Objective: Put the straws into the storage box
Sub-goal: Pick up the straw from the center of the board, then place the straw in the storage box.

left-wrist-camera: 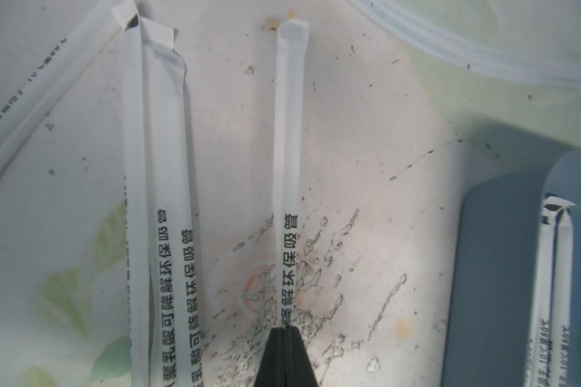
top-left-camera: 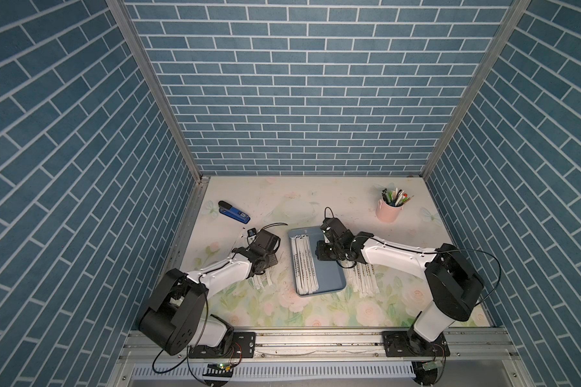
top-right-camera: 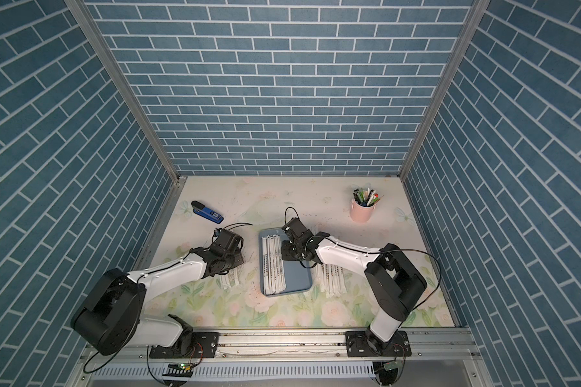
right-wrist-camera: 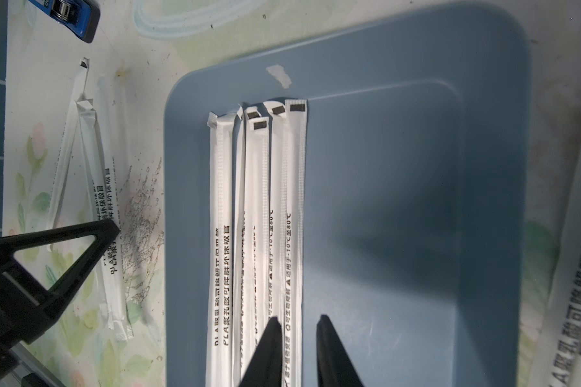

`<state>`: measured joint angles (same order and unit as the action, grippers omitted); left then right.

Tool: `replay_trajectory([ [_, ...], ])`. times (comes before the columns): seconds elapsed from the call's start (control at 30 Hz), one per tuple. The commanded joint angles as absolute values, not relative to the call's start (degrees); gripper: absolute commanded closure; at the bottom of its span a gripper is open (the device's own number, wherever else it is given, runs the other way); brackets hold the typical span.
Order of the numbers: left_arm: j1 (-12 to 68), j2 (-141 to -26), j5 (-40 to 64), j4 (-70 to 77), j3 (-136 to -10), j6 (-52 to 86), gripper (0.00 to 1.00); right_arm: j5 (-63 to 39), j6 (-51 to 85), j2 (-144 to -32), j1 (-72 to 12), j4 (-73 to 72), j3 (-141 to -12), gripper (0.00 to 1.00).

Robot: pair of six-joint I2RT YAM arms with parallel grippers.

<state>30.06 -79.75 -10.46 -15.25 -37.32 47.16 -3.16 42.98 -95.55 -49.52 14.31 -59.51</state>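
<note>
The storage box point(top-left-camera: 332, 284) is a blue-grey tray in mid-table, seen in both top views. Several wrapped straws point(top-left-camera: 304, 264) lie side by side along its left half. More straws lie on the table in a pile left of the box point(top-left-camera: 260, 283) and a pile right of it point(top-left-camera: 363, 281). My left gripper point(left-wrist-camera: 284, 330) is shut on one straw point(left-wrist-camera: 287, 167) of the left pile, low at the table; its neighbours point(left-wrist-camera: 158, 201) lie loose beside it. My right gripper point(right-wrist-camera: 297, 323) stands open over the box, one finger above the straws point(right-wrist-camera: 294, 207), the other above bare floor.
A blue-and-black stapler point(top-left-camera: 233, 211) lies at the back left. At the back right stands a pink cup of pens point(top-left-camera: 389, 209). A small paper scrap point(right-wrist-camera: 279, 75) sits on the box's far rim. Brick-patterned walls close in three sides of the table.
</note>
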Motion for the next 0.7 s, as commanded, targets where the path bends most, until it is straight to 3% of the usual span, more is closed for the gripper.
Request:
replay_trajectory([
  [0.0, 31.0, -78.2, -11.9, -18.0, -39.1, 48.0, 1.00, -2.0, 41.4, -93.8, -49.7, 14.7, -58.9, 0.79],
  [0.23, 34.4, -77.0, -13.2, -21.0, -43.3, 50.0, 1.00, -0.8, 41.2, -93.0, -49.4, 15.8, -59.4, 0.79],
  [0.67, 51.1, -84.6, -14.1, -18.4, -52.6, 63.6, 1.00, 2.2, 38.3, -84.9, -40.5, 19.5, -57.4, 0.80],
])
